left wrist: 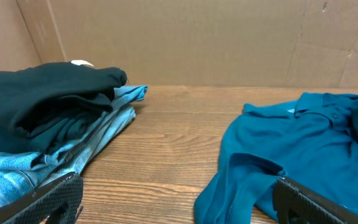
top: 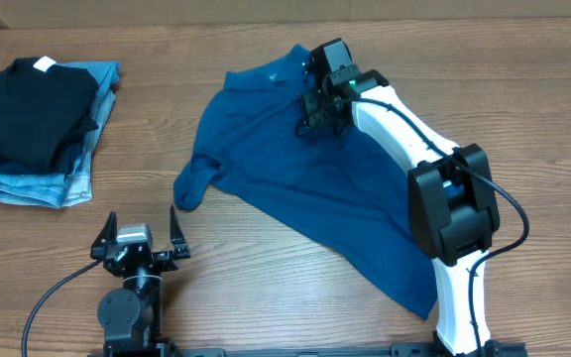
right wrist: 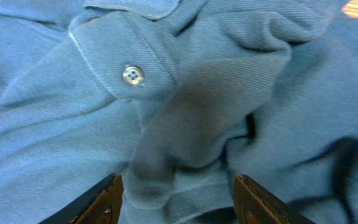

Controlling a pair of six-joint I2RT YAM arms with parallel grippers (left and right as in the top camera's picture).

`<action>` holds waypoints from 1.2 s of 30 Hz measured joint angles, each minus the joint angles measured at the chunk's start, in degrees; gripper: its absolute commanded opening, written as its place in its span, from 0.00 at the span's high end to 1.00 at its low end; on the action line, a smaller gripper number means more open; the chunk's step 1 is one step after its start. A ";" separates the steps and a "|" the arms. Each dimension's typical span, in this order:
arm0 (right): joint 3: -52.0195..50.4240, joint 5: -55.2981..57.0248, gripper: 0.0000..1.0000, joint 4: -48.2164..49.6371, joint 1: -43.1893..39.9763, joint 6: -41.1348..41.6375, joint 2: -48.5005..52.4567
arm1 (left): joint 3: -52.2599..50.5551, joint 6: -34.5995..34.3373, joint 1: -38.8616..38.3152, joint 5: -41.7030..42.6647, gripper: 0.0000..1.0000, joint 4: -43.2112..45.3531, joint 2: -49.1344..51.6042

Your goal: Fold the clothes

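Note:
The teal-blue collared shirt (top: 305, 178) lies spread and rumpled across the middle of the table, collar at the far side, one sleeve (top: 190, 182) bunched at its left. It also shows in the left wrist view (left wrist: 303, 155). My right gripper (top: 317, 107) is down on the shirt near the collar, open, with a raised fold of fabric (right wrist: 185, 143) between its fingers (right wrist: 178, 196). A white button (right wrist: 132, 75) sits on the placket ahead of it. My left gripper (top: 137, 243) is open and empty near the front edge, left of the shirt, its fingers (left wrist: 176, 202) wide apart.
A folded black garment with a white tag (top: 30, 107) lies on light-blue denim jeans (top: 67, 174) at the far left, and both show in the left wrist view (left wrist: 48, 102). A cardboard wall (left wrist: 197, 37) runs along the far edge.

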 measured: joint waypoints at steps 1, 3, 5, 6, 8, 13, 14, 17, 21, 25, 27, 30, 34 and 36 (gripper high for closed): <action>-0.09 -0.66 0.39 0.48 0.00 0.20 0.09 | 0.02 0.00 0.00 0.02 0.00 0.00 0.00; -0.09 -1.88 0.39 1.53 0.02 1.70 0.39 | 0.00 0.00 0.00 0.00 0.00 0.00 0.00; -0.09 -2.36 0.40 2.19 0.07 3.39 0.96 | 0.00 0.00 0.00 0.00 0.00 0.00 0.00; -0.09 -2.51 0.42 2.29 0.07 3.93 1.29 | 0.02 0.00 0.00 0.02 0.00 0.00 0.00; -0.09 -2.78 0.43 2.86 0.11 5.31 2.64 | 0.02 0.00 0.00 0.00 0.00 0.00 0.00; -0.28 -2.84 0.89 3.50 0.35 6.60 3.34 | 0.00 0.00 0.00 0.00 0.00 0.00 0.00; -0.28 -2.80 0.96 3.63 0.35 6.64 3.34 | 0.00 0.00 0.00 0.02 0.00 0.00 0.00; -0.28 -2.84 0.96 3.74 0.33 6.69 3.34 | 0.00 0.00 0.00 0.02 0.00 0.00 0.00; 1.29 -1.90 0.96 0.70 0.35 6.19 3.41 | 0.00 0.00 0.00 0.00 0.00 0.00 0.00; 9.11 2.47 0.96 -5.07 0.39 2.43 3.63 | 0.00 0.00 0.00 0.00 0.00 0.00 0.00; 12.28 4.46 0.96 -5.90 0.39 0.59 3.63 | 0.02 0.00 0.00 0.00 0.00 0.00 0.00; 15.13 7.17 0.96 -4.61 0.37 -3.48 3.63 | 0.02 0.00 0.00 0.02 0.00 0.00 0.00; 15.21 9.66 0.96 -0.63 0.35 -8.83 3.63 | 0.02 0.00 0.00 0.02 0.00 0.00 0.00; 15.23 12.66 0.96 2.34 0.33 -11.45 3.63 | 0.02 0.00 0.00 0.02 0.00 0.00 0.00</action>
